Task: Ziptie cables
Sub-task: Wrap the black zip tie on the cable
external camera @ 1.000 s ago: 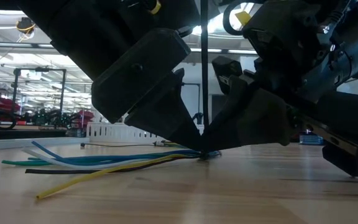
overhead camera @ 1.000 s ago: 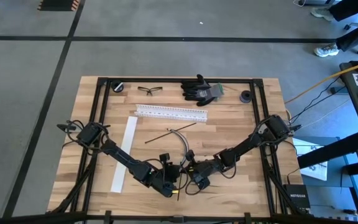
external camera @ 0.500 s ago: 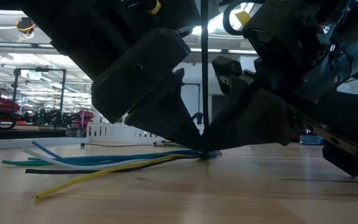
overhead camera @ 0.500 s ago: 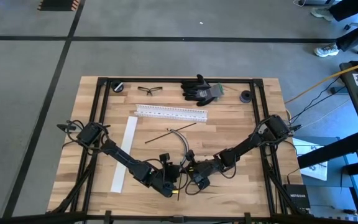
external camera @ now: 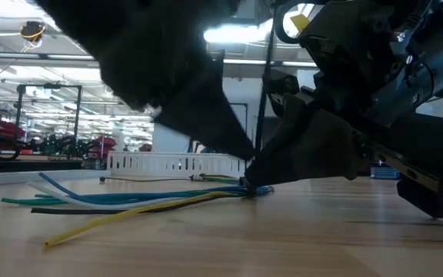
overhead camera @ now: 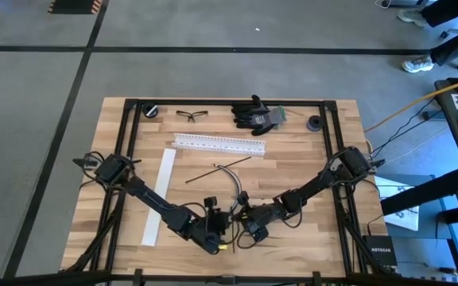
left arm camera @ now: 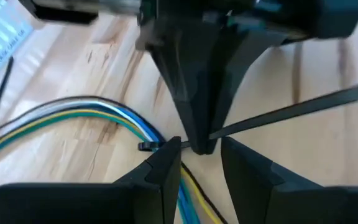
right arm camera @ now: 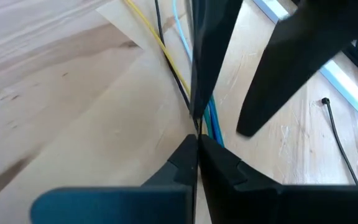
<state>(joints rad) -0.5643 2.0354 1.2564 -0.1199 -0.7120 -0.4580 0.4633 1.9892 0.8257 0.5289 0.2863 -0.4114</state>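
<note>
Your left gripper (external camera: 241,150) is blurred in the low view, so its contact with the cables (external camera: 129,201) cannot be read there. In its own wrist view the fingers (left arm camera: 160,171) stand slightly apart, flanking the bundle, with nothing clearly clamped. Your right gripper (right arm camera: 197,146) is pinched closed on a thin black zip tie (external camera: 261,92) that rises upright from the bundle. The cables lie flat on the desk (overhead camera: 293,163) near its front edge, between the two grippers, fanning away from the white slotted rail (overhead camera: 219,144).
</note>
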